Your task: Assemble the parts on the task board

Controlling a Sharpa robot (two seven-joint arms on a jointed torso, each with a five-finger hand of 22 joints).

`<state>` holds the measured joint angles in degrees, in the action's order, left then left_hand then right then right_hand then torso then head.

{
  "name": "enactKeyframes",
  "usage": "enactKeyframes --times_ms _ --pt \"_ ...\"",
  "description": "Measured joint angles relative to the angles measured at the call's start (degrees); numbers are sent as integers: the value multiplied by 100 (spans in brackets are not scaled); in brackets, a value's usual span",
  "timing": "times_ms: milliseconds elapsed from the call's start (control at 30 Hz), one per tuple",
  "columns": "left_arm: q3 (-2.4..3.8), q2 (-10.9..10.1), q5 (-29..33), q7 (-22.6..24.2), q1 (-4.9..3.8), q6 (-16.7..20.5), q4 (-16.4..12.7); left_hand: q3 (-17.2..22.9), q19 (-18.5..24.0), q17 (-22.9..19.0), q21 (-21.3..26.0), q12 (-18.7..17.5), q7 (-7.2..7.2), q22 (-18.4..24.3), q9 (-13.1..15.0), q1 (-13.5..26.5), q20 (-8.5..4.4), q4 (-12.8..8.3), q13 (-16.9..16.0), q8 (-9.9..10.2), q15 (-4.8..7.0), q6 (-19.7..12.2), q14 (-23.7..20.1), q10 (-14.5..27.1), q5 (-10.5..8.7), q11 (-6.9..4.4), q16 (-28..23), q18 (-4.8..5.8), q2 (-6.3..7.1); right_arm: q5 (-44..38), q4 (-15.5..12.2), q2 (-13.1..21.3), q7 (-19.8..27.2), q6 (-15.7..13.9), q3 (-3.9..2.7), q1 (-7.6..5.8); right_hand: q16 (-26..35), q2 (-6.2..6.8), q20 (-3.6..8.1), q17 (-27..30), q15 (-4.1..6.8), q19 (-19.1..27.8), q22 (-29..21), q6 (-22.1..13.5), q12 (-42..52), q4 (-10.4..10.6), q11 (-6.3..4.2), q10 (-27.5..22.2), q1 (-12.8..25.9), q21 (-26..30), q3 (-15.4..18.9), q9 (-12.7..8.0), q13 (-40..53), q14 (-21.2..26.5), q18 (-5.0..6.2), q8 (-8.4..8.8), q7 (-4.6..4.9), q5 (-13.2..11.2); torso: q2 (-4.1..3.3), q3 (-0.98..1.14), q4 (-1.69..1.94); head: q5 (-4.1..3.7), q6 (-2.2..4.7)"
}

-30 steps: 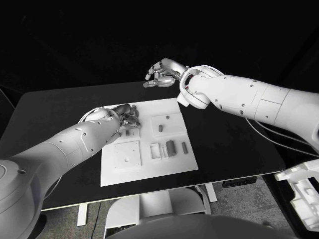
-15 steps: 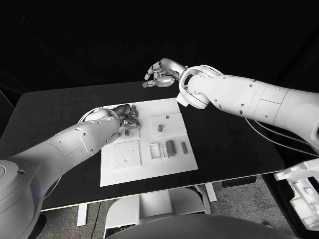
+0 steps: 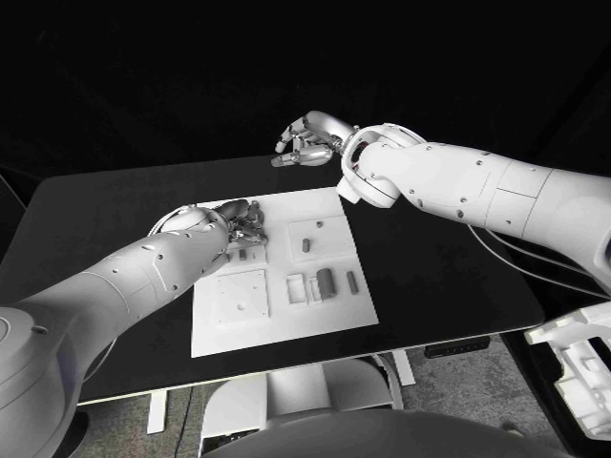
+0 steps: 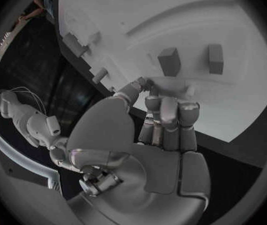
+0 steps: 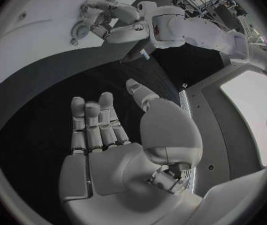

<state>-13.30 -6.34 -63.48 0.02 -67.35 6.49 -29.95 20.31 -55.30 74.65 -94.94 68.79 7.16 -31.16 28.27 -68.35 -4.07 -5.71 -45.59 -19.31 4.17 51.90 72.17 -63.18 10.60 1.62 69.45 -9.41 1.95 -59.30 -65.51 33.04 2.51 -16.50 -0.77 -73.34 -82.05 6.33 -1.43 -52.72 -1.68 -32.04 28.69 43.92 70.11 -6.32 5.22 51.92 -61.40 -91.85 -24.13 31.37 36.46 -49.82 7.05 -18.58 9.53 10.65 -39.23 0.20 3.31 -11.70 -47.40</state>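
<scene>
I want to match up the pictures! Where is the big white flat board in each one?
Head view: the white flat task board lies mid-table, under the left robot hand.
Left wrist view: it lies beyond that hand's fingers.
Right wrist view: it lies far off.
Shared landmark: the left robot hand on it.

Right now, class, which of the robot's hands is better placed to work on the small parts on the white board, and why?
The left hand: its fingers are already down on the board among the parts. The right hand hangs open beyond the board's far edge, holding nothing.
</scene>
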Motion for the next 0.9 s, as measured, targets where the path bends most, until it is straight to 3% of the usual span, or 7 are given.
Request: enactKeyframes --times_ms 167,500,900 --pt "0 0 0 2 0 7 0 0 0 -7 0 0 6 0 -4 0 0 0 8 0 3 -16 -3 0 0 0 0 0 -5 0 0 -4 -2 0 0 0 0 0 0 0 0 0 0 0 0 0 0 0 0 0 0 0 0 0 0 0 0 0 0 -3 -1 -1 3" --pt "0 0 2 -13 0 1 -13 -154 44 -45 1 0 -53 -6 -81 174 -4 -54 28 141 -6 -404 -74 85 0 42 22 -1 381 -1 -1 -2 -7 1 0 -2 0 0 0 0 0 0 -5 0 0 0 0 0 0 0 0 -1 0 0 0 0 0 0 0 -4 0 -2 2" --pt "0 7 4 -20 -1 -6 -15 -200 44 -57 1 0 -61 -5 -103 190 -3 -70 34 202 -27 -537 -94 125 0 41 44 -4 451 -1 -14 2 -12 2 0 -8 0 0 0 5 0 0 -4 0 0 0 0 0 0 0 0 -1 1 0 0 0 0 0 -2 -3 1 -12 -2"
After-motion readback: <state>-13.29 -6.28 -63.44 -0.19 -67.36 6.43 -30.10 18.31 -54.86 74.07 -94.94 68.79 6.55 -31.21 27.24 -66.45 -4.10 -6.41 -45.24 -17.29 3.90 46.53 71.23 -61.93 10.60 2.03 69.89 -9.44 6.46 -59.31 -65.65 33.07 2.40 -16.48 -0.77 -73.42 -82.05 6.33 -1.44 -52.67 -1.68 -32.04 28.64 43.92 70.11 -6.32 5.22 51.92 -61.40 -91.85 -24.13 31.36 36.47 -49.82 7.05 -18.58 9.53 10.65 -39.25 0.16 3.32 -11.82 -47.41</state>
